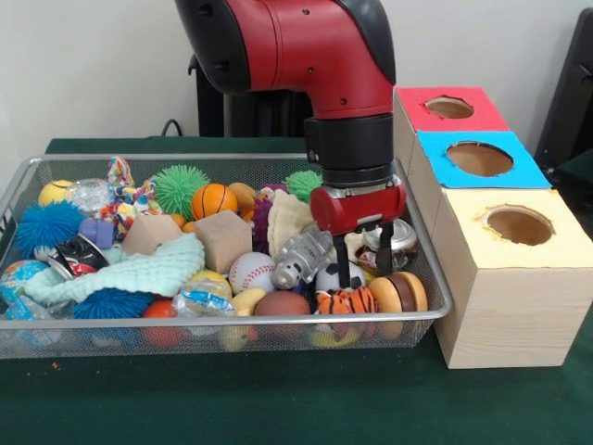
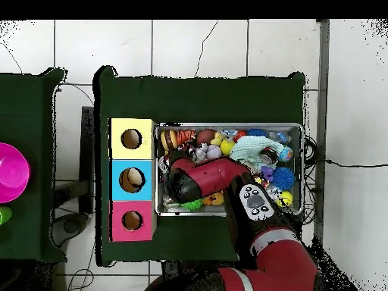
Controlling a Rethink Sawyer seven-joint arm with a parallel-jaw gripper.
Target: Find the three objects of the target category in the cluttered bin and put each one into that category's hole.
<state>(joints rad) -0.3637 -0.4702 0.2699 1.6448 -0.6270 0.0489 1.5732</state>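
Note:
The silver wire-mesh bin [image 1: 435,278] is full of toys; it also shows in the overhead view [image 2: 227,126]. An orange toy with black tiger stripes [image 1: 347,301] lies at the bin's front right, next to a burger toy [image 1: 400,292]. A pale yellow curved toy [image 1: 248,298] lies at the front rim, left of a brown ball. My gripper [image 1: 363,261] hangs open just above and behind the tiger toy, holding nothing. In the overhead view the arm [image 2: 208,178] covers the gripper.
Three wooden boxes with holes stand beside the bin: red [image 1: 449,107], blue [image 1: 479,158], yellow [image 1: 519,224]. The bin also holds a baseball [image 1: 251,271], basketball [image 1: 214,199], spiky balls [image 1: 178,188], a tan cube [image 1: 224,239], a mint cloth [image 1: 148,271] and a silver can [image 1: 400,243].

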